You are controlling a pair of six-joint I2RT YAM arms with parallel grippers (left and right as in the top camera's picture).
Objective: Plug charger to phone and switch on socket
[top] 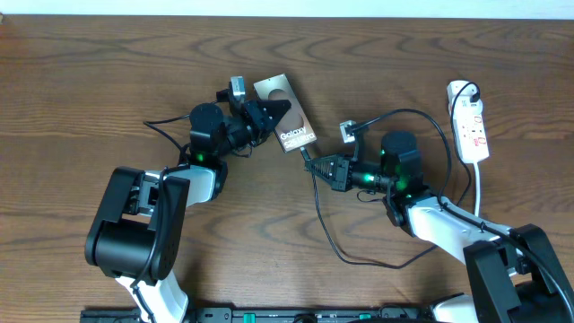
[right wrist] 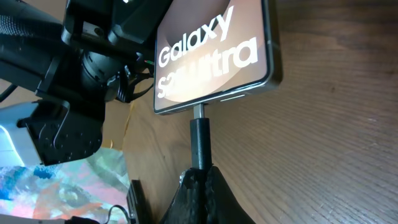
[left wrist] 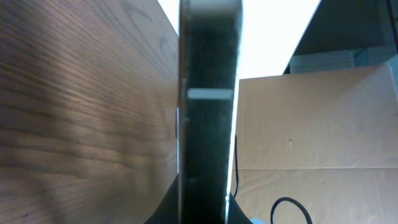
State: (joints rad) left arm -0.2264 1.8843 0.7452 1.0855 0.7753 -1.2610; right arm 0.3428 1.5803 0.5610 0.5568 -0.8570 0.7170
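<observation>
Toward the middle of the worktop (top: 108, 72), nearer its far edge, the phone (top: 294, 133) is held by the left gripper (top: 269, 112), whose fingers are closed on the slab's front and back faces. In the left wrist view the phone is seen edge-on as a dark upright band between them. Its lettered face is turned upward, and its lower short edge is pointed toward the right arm. The phone is held clear of the wood. The black plug tip of the charger (right wrist: 199, 140) is clamped in the closed right gripper (right wrist: 199, 180), and its metal end is met by the phone's lower edge at the port; how deeply it is seated cannot be told. From there the thin black cable is looped toward the near edge and back round to the right. The socket (top: 472, 126) is laid close to the right edge, near the far right corner, well apart from both grippers, with its thick white cord trailing toward the near edge.
</observation>
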